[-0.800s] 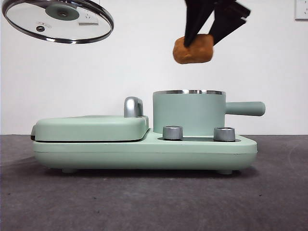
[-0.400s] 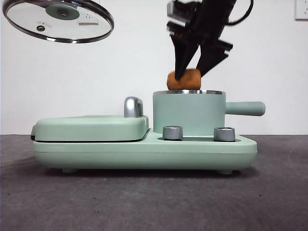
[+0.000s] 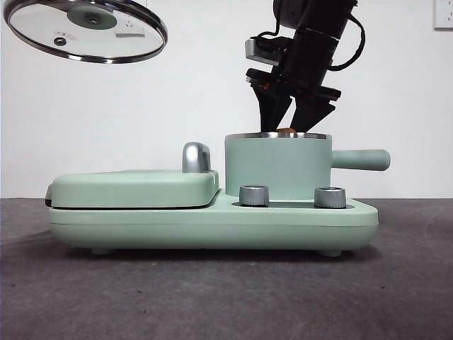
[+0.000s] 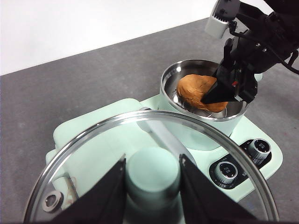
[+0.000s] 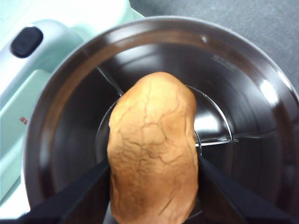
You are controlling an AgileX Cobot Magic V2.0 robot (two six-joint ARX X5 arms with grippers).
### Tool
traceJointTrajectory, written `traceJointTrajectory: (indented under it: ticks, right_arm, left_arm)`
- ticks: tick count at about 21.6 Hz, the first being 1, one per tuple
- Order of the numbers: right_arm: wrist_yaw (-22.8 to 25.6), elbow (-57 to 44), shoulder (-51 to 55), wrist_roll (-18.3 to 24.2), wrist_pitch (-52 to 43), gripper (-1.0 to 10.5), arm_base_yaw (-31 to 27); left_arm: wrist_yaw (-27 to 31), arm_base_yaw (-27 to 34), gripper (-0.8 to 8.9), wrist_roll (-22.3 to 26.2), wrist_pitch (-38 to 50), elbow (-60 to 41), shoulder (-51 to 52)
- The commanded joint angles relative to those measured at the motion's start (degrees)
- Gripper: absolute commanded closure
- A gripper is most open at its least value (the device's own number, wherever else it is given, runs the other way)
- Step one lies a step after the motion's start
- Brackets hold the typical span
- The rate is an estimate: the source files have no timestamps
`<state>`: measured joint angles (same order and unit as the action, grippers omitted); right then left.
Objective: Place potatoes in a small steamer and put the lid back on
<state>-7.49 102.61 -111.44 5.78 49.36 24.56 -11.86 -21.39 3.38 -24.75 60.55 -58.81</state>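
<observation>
We see the right hand (image 3: 290, 126) reaching down from above into the mouth of the small steamer (image 3: 277, 166), its two black jaws dipping just past the steel rim. It is clenched on the potato (image 5: 153, 154): in the right wrist view the jaws press against both long sides of the cracked, orange-brown lump, which hangs lengthwise between them over the shiny steel interior. From the front only a sliver of the potato (image 3: 286, 130) peeks above the rim, right between the jaw tips, so most of it sits inside the pot. Whether it touches the bottom, we cannot tell. In the left wrist view the potato (image 4: 198, 91) shows inside the steamer (image 4: 204, 95) with the right hand (image 4: 224, 91) clamped on it.

The left hand (image 4: 153, 179) grasps the lid (image 4: 140, 163) by its mint-green knob, one jaw on each side. In the front view the lid (image 3: 85, 30) hangs tilted, high at the far left, well apart from the steamer and above the flat griddle cover (image 3: 134, 188).

The steamer stands on the right half of the mint-green cooker base (image 3: 212, 225), its straight handle (image 3: 361, 159) pointing right, with two steel dials (image 3: 254, 195) in front of it. The base rests on the dark grey table (image 3: 226, 297).
</observation>
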Motion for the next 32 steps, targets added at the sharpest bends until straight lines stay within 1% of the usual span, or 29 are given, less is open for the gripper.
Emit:
traceJointTrajectory:
  ticks: [1, 6, 8, 11, 14, 16, 19, 22, 25, 29, 32]
  right_arm:
    - [0.1, 1.7, -1.8, 0.7, -0.5, 7.2, 0.3]
    - [0.1, 1.7, -3.3, 0.9, -0.4, 7.2, 0.1]
    - [0.0, 1.6, -3.7, 0.9, -0.5, 6.8, 0.0]
    - [-0.1, 1.7, -3.6, 0.9, -0.8, 5.9, 0.0]
    - [-0.2, 1.7, -2.6, 0.5, -1.3, 5.8, 0.0]
    - [-0.1, 1.7, -0.4, 0.2, -1.9, 5.8, -0.2]
    - [-0.1, 1.6, 5.2, -0.9, -3.8, 5.8, -0.2]
    - [-1.7, 0.4, 12.0, -1.3, -4.4, 5.8, -0.2]
    - [-2.2, -5.9, 20.5, -3.8, -9.6, 5.8, -0.2]
    - [-2.1, -21.1, 34.2, -7.3, -19.3, 5.9, 0.0]
    - [-2.1, -28.5, 40.8, -8.5, -21.7, 5.9, 0.0]
  left_arm:
    - [0.0, -0.1, 8.04, 0.2, 1.6, 1.0, 0.3]
    - [0.1, -0.1, 8.04, 0.2, 1.5, 1.0, 0.3]
    - [0.0, -0.1, 8.04, 0.2, 1.5, 1.0, 0.3]
    - [0.0, -0.1, 8.04, 0.0, 1.4, 1.0, 0.3]
    - [0.0, -0.1, 8.04, 0.0, -0.9, 1.0, 0.3]
    - [0.0, -0.1, 8.04, 0.0, -2.5, 1.0, 0.3]
    - [0.0, -0.1, 8.04, 0.0, -2.6, 1.0, 0.3]
    - [0.0, -0.1, 8.04, 0.0, -2.4, 1.0, 0.3]
    - [0.0, -0.1, 8.04, 0.0, -1.2, 1.0, 0.3]
    - [0.0, -0.9, 8.05, 0.0, 1.6, 1.0, 0.2]
    - [0.0, -1.7, 8.05, 0.1, 2.6, 1.0, 0.0]
